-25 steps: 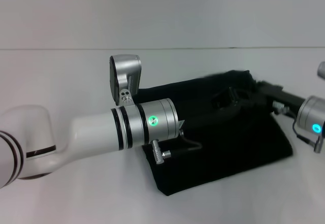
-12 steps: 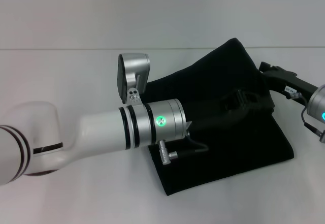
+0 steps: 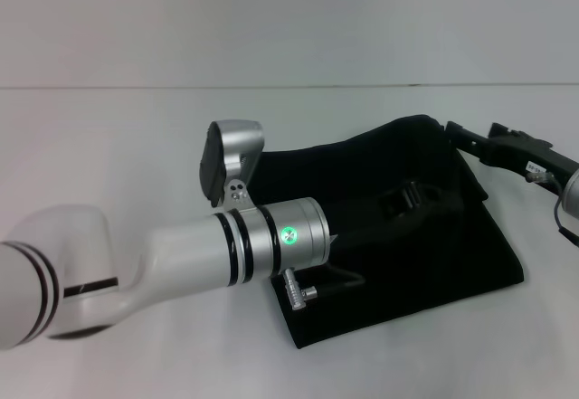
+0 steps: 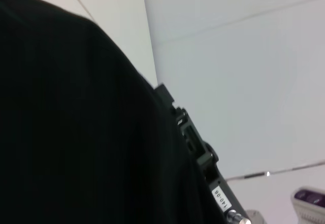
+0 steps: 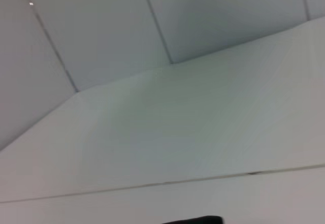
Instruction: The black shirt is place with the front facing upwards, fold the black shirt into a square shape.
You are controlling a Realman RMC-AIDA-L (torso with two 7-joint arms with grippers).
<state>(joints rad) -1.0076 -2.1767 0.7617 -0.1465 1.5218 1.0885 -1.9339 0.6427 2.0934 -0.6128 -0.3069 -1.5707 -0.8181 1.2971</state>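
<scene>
The black shirt [image 3: 407, 272] lies folded on the white table; its white lettering and neck label are hidden. Its far layer stands raised, held by my left gripper. My left gripper [image 3: 412, 198] reaches across the shirt's middle and is shut on the raised layer. My right gripper [image 3: 455, 131] is open near that layer's far right corner. In the left wrist view the shirt [image 4: 66, 122] fills the near side, with the right gripper [image 4: 195, 137] at its edge. The right wrist view shows only a sliver of the shirt [image 5: 195, 220].
The white table [image 3: 136, 146] stretches to the left of and behind the shirt, up to a pale wall [image 3: 289, 19]. My left forearm [image 3: 226, 250] crosses over the shirt's left edge.
The raised layer of the shirt went up high half a second ago and has now come down lower. Both grippers have moved with it, the right one towards the far right.
</scene>
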